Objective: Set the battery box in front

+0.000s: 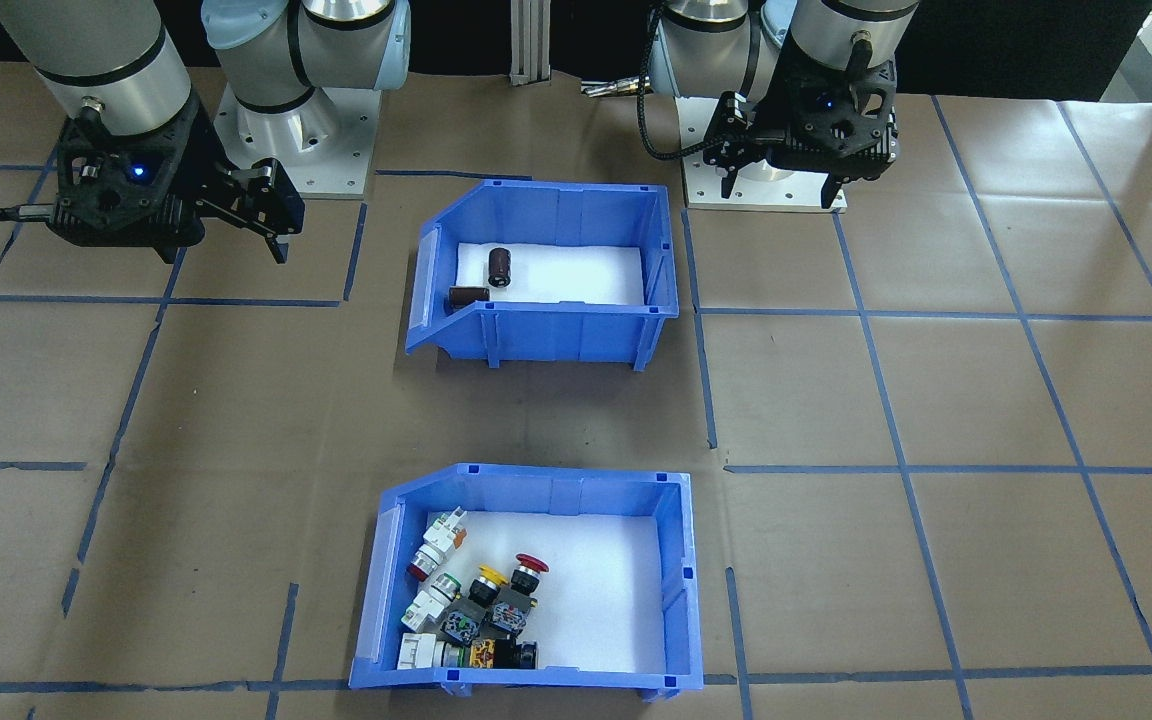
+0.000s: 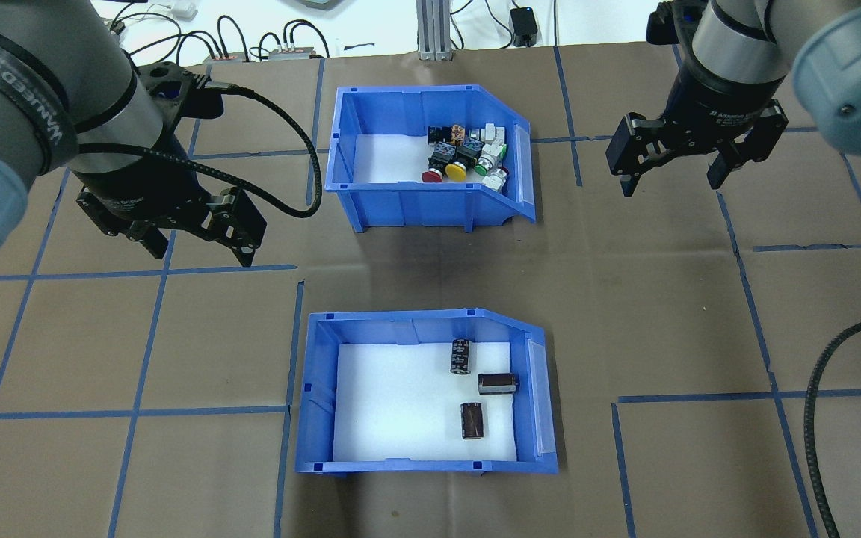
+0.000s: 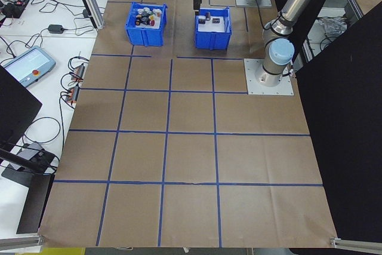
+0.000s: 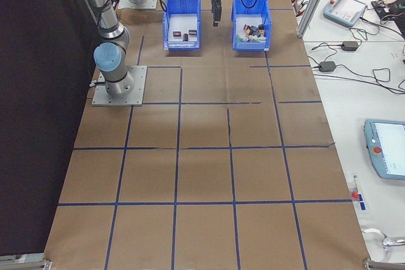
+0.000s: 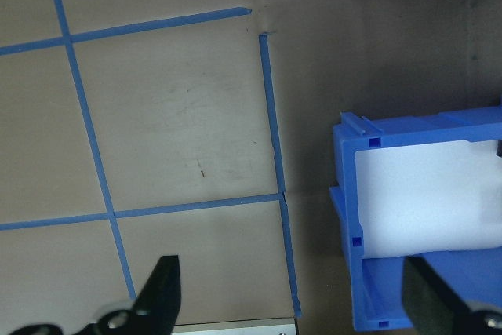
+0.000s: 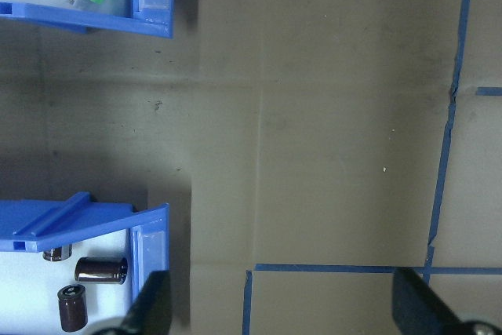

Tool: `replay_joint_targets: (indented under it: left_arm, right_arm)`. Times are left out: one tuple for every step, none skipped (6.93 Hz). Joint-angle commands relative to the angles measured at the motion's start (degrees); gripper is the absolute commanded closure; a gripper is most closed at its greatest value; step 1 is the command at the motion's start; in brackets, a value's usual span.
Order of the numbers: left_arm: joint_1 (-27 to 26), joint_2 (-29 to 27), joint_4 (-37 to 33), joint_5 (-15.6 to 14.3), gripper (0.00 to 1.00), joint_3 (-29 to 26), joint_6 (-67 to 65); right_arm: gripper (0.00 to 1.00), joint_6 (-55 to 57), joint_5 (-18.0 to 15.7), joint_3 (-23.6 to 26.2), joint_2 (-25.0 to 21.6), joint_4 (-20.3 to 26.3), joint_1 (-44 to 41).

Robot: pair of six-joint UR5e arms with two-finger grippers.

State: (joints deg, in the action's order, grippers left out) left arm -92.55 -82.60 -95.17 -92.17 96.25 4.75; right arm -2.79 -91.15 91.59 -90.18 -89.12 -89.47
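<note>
The battery box [image 2: 430, 468] is a blue open-top bin with a white floor, standing on the table's near half in the overhead view. Three dark brown cylinders [image 2: 471, 420] lie toward its sloped right end. From across the table the battery box [image 1: 556, 335] is the bin closer to the robot's bases. My left gripper [image 2: 199, 254] hangs open above the paper, up and left of the box, holding nothing; its wrist view shows the box's corner [image 5: 349, 194]. My right gripper [image 2: 671, 183] is open and empty too, off to the upper right, with the box's sloped end [image 6: 149, 229] below its left finger.
An identical blue bin [image 2: 400, 205] holding colourful push-button switches [image 2: 468, 153] stands farther out, directly beyond the battery box. Arm base plates [image 1: 296, 150] sit behind. A black cable [image 2: 834, 388] loops at the right. Blue tape lines grid the brown paper.
</note>
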Motion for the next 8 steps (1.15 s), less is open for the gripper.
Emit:
replay_joint_targets:
  left_arm:
    - [0.00,-0.19,0.07,0.23,0.00,-0.19,0.00]
    - [0.00,-0.36,0.07,0.58,0.00,-0.19,-0.09]
    - [0.00,-0.45,0.07,0.50,0.00,-0.45,-0.09]
    - [-0.26,-0.28,-0.02,0.24,0.00,0.07,-0.18]
    - [-0.53,-0.19,-0.10,0.32,0.00,0.42,-0.61]
    - [-0.53,-0.45,0.07,0.32,0.00,0.43,-0.97]
    - [-0.44,0.16,-0.02,0.58,0.00,0.51,-2.88]
    - [-0.09,-0.36,0.07,0.67,0.00,0.52,-7.60]
  right_arm:
    - [0.00,-0.03,0.01,-0.27,-0.08,0.09,0.00]
    - [0.00,0.06,0.18,-0.27,-0.09,0.00,0.00]
    - [0.00,-0.11,0.01,-0.01,-0.09,0.09,0.00]
    - [0.00,-0.20,0.01,0.08,-0.09,0.17,0.00]
    - [0.00,-0.38,0.01,-0.18,-0.17,0.52,0.00]
    - [0.00,-0.38,0.01,-0.53,0.00,0.61,0.00]
    - [0.00,-0.55,0.36,-0.54,0.61,0.61,-0.09]
    - [0.00,-4.99,0.88,-0.80,1.40,0.35,-0.09]
